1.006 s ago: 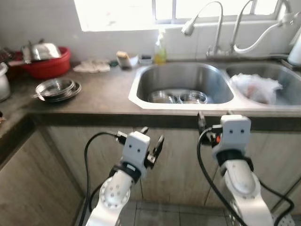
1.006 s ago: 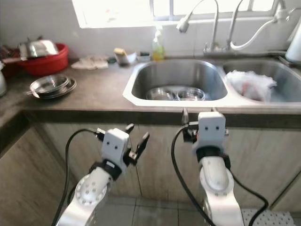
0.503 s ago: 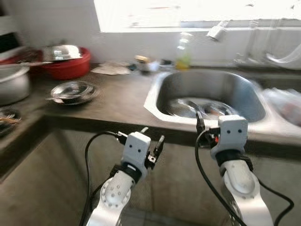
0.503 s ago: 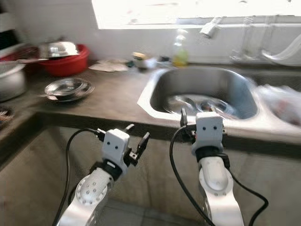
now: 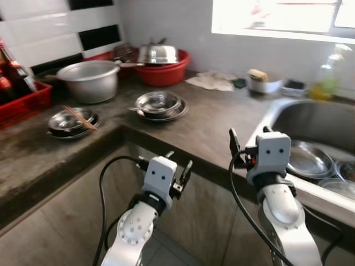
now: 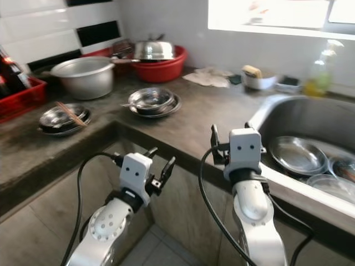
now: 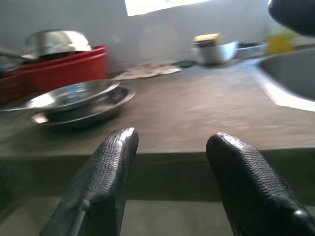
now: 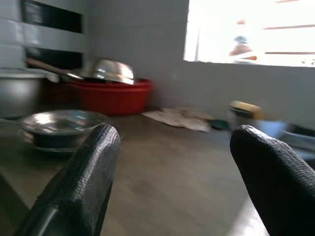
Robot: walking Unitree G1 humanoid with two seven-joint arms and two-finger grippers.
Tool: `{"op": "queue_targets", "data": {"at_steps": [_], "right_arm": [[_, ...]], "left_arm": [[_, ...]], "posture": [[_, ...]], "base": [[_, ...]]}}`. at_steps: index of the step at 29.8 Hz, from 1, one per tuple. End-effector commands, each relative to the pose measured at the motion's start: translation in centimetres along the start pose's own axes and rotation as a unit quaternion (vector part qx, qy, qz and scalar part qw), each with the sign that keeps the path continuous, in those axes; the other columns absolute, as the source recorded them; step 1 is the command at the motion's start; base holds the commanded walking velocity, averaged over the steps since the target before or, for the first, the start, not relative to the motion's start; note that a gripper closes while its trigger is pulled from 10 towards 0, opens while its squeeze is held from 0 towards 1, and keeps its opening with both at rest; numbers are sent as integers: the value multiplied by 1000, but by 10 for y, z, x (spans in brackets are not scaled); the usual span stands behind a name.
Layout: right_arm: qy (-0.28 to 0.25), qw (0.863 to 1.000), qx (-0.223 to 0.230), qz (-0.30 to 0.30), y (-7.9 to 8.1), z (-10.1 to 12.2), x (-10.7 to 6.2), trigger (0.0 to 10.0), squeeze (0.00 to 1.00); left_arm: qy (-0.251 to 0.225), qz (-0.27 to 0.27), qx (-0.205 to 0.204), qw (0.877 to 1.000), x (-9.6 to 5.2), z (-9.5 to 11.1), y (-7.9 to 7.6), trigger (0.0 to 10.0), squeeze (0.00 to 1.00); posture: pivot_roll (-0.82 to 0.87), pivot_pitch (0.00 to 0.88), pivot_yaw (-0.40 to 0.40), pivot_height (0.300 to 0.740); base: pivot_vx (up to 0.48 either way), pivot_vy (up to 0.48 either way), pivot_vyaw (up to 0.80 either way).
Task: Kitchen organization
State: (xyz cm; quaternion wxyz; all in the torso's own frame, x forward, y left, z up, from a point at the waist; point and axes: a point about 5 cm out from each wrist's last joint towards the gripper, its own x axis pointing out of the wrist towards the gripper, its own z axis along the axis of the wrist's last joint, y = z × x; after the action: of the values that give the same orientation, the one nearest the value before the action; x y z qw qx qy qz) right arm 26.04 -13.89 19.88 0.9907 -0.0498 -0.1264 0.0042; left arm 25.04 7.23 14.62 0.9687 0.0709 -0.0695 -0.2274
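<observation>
Glossy steel bowls (image 5: 159, 105) sit on a matt, dark stone-look worktop (image 5: 216, 119) beside a red plastic basin (image 5: 162, 72).

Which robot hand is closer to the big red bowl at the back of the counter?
The left. The left gripper is in front of the counter edge, on the red bowl's side. The right gripper is further along, by the sink.

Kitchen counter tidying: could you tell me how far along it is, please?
Nothing looks done yet. Both grippers, left and right, are open and hold nothing, raised in front of the counter. Left to sort: steel bowls, the chopstick bowl, the pot, the red basin and the sink dishes.
</observation>
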Motion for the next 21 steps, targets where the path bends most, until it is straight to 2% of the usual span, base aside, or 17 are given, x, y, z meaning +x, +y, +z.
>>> {"op": "queue_targets", "data": {"at_steps": [1, 2, 14, 21], "right_arm": [[-6, 1000, 6, 16, 6, 2, 2, 10000, 0], [-8, 1000, 2, 18, 6, 3, 2, 10000, 0], [-12, 1000, -3, 28, 8, 4, 2, 10000, 0], [-17, 1000, -6, 19, 1, 7, 9, 10000, 0]], "left_arm": [[0, 9, 8, 1000, 0, 1, 7, 10000, 0], [0, 9, 8, 1000, 0, 2, 7, 10000, 0], [1, 14, 4, 1000, 1, 2, 7, 10000, 0], [10, 18, 2, 1000, 1, 0, 7, 10000, 0]], "posture": [[11, 0, -6, 740], [11, 0, -5, 740], [12, 0, -5, 740], [13, 0, -6, 740]], "base": [[337, 0, 0], [341, 0, 0], [321, 0, 800], [0, 0, 484]]}}
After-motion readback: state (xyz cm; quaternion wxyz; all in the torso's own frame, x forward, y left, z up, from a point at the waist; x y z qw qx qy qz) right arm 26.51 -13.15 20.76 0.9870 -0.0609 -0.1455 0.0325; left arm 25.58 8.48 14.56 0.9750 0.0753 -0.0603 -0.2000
